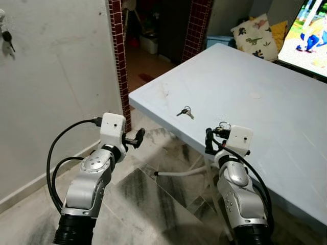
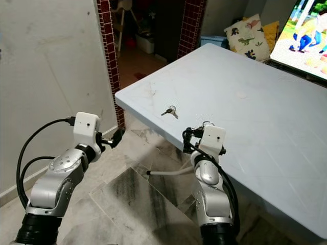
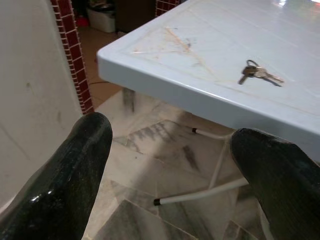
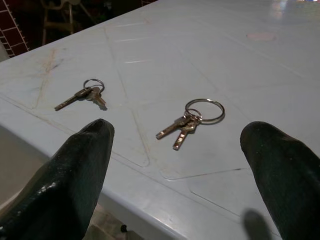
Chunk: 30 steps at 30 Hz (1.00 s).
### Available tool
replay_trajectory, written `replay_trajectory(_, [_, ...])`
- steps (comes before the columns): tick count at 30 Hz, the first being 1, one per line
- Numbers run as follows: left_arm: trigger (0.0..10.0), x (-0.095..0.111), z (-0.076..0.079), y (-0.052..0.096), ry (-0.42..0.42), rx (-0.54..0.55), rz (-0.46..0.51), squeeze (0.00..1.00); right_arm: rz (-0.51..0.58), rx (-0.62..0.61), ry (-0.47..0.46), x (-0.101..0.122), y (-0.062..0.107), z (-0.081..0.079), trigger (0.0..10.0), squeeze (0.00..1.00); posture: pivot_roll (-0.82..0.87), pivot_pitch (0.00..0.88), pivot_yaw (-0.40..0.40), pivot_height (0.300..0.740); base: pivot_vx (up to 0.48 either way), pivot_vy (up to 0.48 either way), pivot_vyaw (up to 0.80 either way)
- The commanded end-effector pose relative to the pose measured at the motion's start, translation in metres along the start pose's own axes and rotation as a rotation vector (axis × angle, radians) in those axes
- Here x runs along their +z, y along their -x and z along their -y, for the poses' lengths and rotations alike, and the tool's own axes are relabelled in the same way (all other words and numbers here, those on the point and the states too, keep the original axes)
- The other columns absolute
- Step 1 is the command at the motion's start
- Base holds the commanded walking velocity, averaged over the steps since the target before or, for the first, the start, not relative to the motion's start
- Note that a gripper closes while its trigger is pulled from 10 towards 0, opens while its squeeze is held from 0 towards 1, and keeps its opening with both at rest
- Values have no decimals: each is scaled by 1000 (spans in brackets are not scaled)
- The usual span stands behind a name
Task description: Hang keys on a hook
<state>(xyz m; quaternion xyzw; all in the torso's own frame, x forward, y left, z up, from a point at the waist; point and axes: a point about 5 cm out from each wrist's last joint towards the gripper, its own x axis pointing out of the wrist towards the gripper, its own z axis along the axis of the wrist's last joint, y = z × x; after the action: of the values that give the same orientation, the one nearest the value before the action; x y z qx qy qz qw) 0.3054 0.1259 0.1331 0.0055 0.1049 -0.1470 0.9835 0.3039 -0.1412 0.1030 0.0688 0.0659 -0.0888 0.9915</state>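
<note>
From the head view, your right gripper [image 1: 210, 141] sits at the pale blue desk [image 1: 265, 66] edge, left gripper [image 1: 135, 139] out over the floor. One key set [image 1: 185, 112] lies near the corner; a key [image 1: 7, 37] hangs on the wall. Left wrist: jaws spread wide, empty. Right wrist: jaws open too (nothing held), a second key ring [image 4: 192, 120] lying between the fingers [image 4: 75, 175], just ahead.

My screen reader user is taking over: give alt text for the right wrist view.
Two sets of keys lie on the pale blue table: the nearer set on a large ring, between the right gripper's open black fingers, and the farther set toward the table's edge.
</note>
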Motion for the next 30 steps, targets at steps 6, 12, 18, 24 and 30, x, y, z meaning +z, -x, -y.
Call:
replay_trajectory(6, [10000, 2, 6, -1, 51, -37, 11, 0, 12, -15, 9, 4, 1, 2, 10000, 0, 120, 34, -44, 740, 0, 0, 0])
replay_trajectory(12, [10000, 3, 7, -1, 60, -57, 25, 0, 13, -10, 10, 6, -1, 1, 10000, 0, 119, 44, -47, 740, 0, 0, 0])
replay_trajectory(18, [10000, 3, 8, 0, 62, -60, 26, 0, 16, -8, 15, 6, -1, 1, 10000, 0, 119, 44, -48, 740, 0, 0, 0])
replay_trajectory(24, [10000, 1, 9, 1, 64, -67, 19, 0, 14, -7, 15, 6, 0, 1, 10000, 0, 117, 46, -48, 740, 176, 0, 0])
replay_trajectory(30, [10000, 1, 10, 1, 63, -72, 17, 0, 15, -6, 17, 6, 0, 1, 10000, 0, 117, 47, -47, 740, 281, 0, 0])
